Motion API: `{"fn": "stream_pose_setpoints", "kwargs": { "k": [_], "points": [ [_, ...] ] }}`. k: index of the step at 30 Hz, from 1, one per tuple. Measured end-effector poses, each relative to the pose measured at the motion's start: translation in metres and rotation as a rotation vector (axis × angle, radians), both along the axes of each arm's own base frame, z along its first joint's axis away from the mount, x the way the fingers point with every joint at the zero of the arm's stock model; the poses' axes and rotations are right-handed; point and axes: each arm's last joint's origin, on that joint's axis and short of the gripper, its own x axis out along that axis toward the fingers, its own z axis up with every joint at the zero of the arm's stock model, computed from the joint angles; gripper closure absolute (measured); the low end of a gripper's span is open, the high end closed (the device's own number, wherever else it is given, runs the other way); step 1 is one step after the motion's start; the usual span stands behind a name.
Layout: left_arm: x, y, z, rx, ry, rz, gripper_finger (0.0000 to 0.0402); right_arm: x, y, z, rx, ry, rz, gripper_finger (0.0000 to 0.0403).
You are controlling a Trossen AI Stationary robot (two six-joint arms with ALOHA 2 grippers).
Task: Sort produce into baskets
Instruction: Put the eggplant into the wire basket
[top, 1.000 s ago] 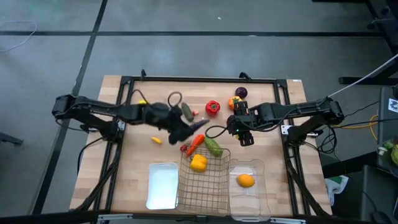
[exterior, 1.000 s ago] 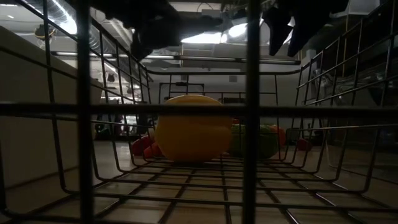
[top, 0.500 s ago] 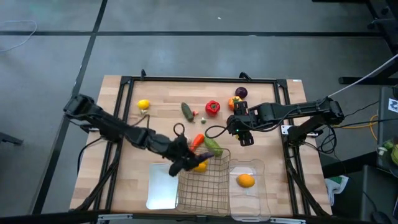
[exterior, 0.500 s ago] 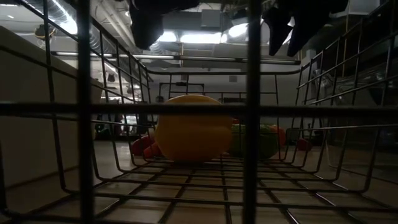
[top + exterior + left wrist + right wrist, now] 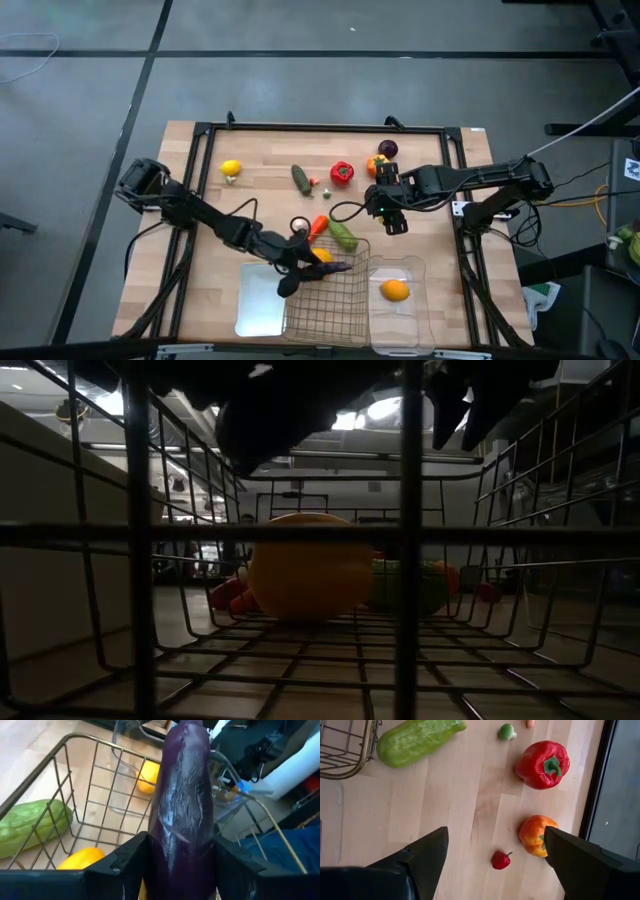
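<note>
My left gripper [image 5: 303, 268] is shut on a purple eggplant [image 5: 335, 268] above the wire-mesh basket [image 5: 345, 305]; the eggplant also shows in the left wrist view [image 5: 184, 795]. A yellow fruit [image 5: 322, 257] lies in the basket, and it shows in the low view [image 5: 310, 565]. An orange [image 5: 396, 290] lies in the clear bin [image 5: 410, 320]. The white tray [image 5: 260, 300] stands to the left of the basket. My right gripper [image 5: 388, 212] is open and empty above the table's right middle. A green cucumber [image 5: 343, 236] and a carrot [image 5: 318, 226] lie by the basket's far end. My left gripper pinches the eggplant's two sides [image 5: 160, 855] between its two fingers [image 5: 122, 865], near one end. The fingers come from the table's left, and the eggplant runs on past them toward the right. It is lifted clear, roughly level, over the basket.
On the far half lie a lemon [image 5: 231, 168], a second cucumber [image 5: 300, 178], a red pepper [image 5: 342, 172], an orange-yellow pepper [image 5: 378, 165] and a purple piece [image 5: 388, 149]. A small red piece [image 5: 501, 860] lies under my right gripper. A black frame [image 5: 320, 128] rims the table.
My left gripper has carried the eggplant from the table's middle toward the near edge and a little right. It now hangs over the wire basket with the eggplant pointing right. The right arm has kept still.
</note>
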Motion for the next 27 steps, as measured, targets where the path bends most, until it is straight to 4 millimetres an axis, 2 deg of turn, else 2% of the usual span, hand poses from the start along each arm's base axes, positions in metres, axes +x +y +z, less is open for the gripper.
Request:
{"fn": "stream_pose_setpoints", "kwargs": {
  "k": [6,20,27],
  "points": [
    [0.0016,-0.0003,-0.0074,0.037,0.019,-0.007,0.021,0.0,0.0,0.0,0.0,0.0,0.0,0.0075],
    [0.0046,0.0086,-0.0087,0.046,0.027,0.027,0.021,0.0,0.0,0.0,0.0,0.0,0.0,0.0075],
    [0.0045,0.0087,-0.0089,0.066,0.025,0.019,0.0185,0.0,0.0,0.0,0.0,0.0,0.0,0.0075]
  ]
}}
